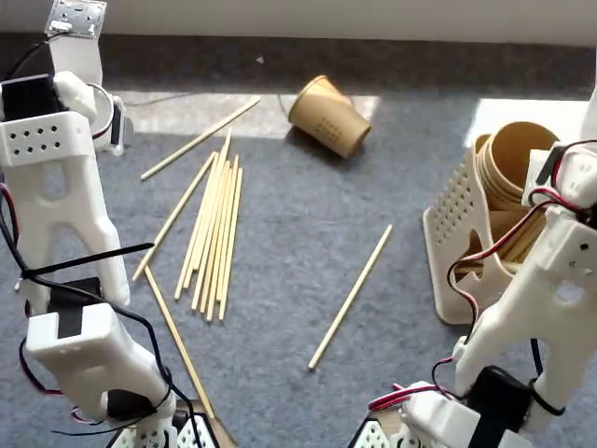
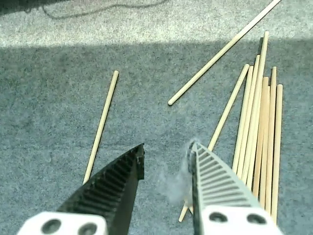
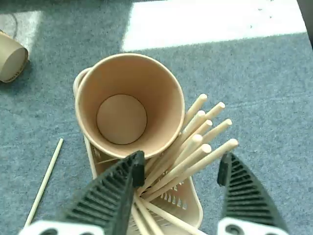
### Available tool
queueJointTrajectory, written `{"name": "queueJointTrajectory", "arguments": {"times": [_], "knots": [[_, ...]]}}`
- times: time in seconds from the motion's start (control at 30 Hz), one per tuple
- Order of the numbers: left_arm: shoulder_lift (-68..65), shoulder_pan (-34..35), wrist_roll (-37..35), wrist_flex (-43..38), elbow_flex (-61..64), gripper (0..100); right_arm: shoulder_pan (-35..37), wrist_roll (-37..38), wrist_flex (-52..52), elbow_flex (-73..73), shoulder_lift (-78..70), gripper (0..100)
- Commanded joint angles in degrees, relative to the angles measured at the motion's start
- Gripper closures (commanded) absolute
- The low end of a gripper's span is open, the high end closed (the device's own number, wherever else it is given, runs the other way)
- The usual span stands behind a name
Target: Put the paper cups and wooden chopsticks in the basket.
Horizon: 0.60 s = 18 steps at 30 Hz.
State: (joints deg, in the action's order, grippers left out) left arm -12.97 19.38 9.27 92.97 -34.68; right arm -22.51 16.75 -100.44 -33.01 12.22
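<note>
Basket (image 1: 454, 233): cream, perforated, standing on grey carpet (image 1: 298, 215) at the right of the high view. Contents: nested cups (image 1: 518, 154), mouth up, and a sheaf of upright sticks (image 3: 198, 144) leaning just beside them. Loose cup (image 1: 328, 116): lying on its side on the carpet at the far edge, well apart from the basket. Bundle (image 1: 215, 233): several chopsticks lying side by side on the carpet, left of centre. Stray chopstick (image 1: 351, 297): lying diagonally between bundle and basket, touching neither. Second stray (image 1: 201, 138): diagonal beyond the bundle, near the sunlit strip. Third stray (image 1: 177, 341): on the carpet near the left arm's base. Left gripper (image 2: 166, 152): jaws apart, nothing between them, over bare carpet just beside the bundle. Right gripper (image 3: 182, 159): jaws spread wide, holding nothing, poised above the basket with the upright sticks' tips between its fingers.
</note>
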Motion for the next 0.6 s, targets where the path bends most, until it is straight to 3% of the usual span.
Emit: {"name": "queueJointTrajectory", "arguments": {"times": [0.0,0.17,0.33,0.47,0.57], "knots": [[0.66,-1.63,-0.35,0.62,-0.13,82,-1.10,-0.53,-0.40,1.89,2.68,73.1],[0.66,-1.71,-0.35,0.62,-0.13,82,-1.54,-0.35,0.48,3.65,3.30,73.1],[0.48,-5.41,4.40,1.05,1.27,82,-2.77,-9.49,0.04,-6.29,3.38,73.1],[0.57,-8.04,5.27,1.41,3.82,82,-8.40,-11.16,-0.57,-17.10,3.38,73.1],[0.48,-8.84,5.36,1.32,3.91,82,-16.84,-10.55,-0.57,-23.08,3.38,73.1]]}}
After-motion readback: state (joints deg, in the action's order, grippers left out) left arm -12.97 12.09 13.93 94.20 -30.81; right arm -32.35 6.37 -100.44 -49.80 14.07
